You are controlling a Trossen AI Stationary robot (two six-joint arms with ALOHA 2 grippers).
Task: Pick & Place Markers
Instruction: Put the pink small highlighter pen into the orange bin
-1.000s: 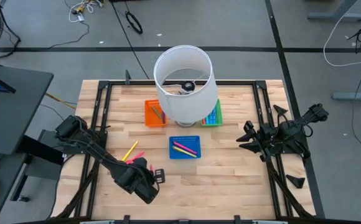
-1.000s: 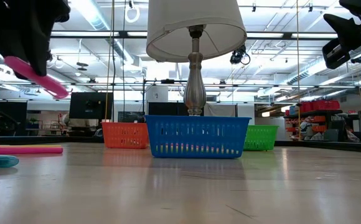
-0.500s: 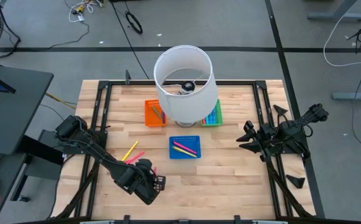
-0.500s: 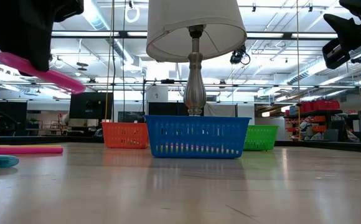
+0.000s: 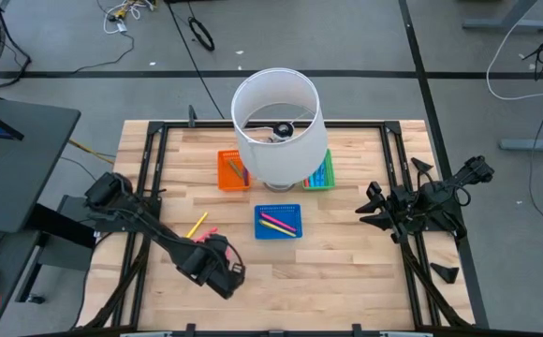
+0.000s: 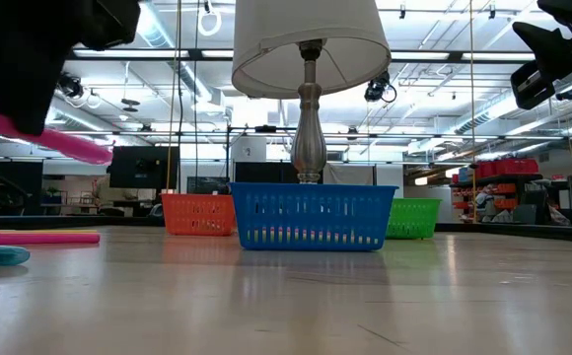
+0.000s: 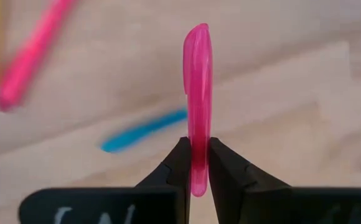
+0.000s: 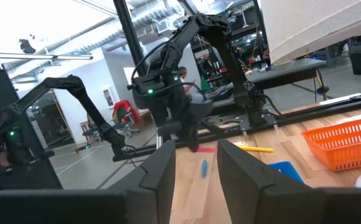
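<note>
Glossy pink plastic marker, pale smooth wood table, blue plastic mesh tray, shiny metal lamp stem

My black left hand grips a hot-pink marker. On the pale wood-grain table I see orange, blue and green trays (all mesh-patterned), a white-shaded lamp, and yellow and blue markers.
</note>
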